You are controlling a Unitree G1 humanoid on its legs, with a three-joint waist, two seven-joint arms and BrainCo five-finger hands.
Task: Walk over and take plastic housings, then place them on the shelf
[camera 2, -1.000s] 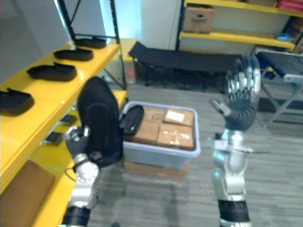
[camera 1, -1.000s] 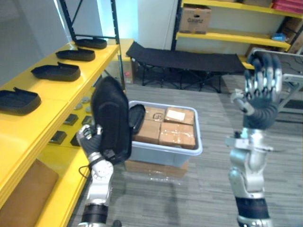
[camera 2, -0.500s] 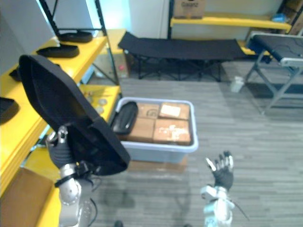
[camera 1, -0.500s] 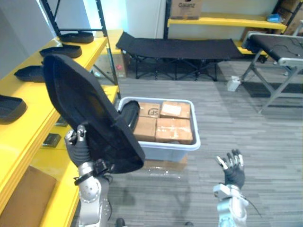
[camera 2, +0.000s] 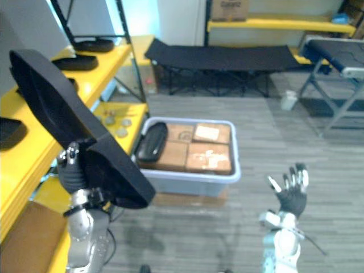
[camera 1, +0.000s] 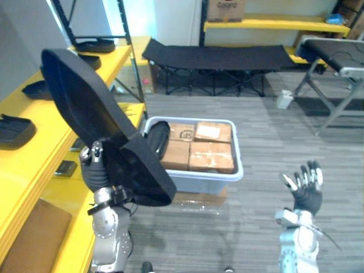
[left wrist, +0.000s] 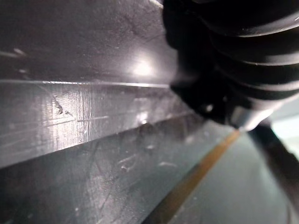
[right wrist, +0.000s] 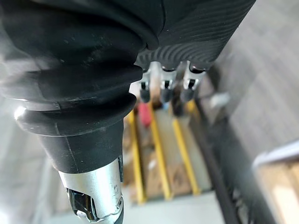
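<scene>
While aloft in left hand (camera 1: pixel 94 172), housing (camera 1: pixel 90 111) between yellow shelf (camera 1: pixel 35 152) and bin (camera 1: pixel 200 183).

The plastic housing (camera 1: pixel 96 131) gripped in my left hand (camera 1: pixel 92 175) looked like matt black plastic. Up close its skin (left wrist: pixel 84 116) was finely scratched, with a dull sheen. At nine o'clock the shelf (camera 1: pixel 34 159) was glossy yellow-painted metal. Ahead at twelve the bin (camera 1: pixel 211 181) was smooth pale plastic, holding brown cardboard boxes (camera 1: pixel 211 157), one with a paper label (camera 1: pixel 208 132). The floor (camera 1: pixel 273 148) looked matt grey, streaked like planks.
</scene>
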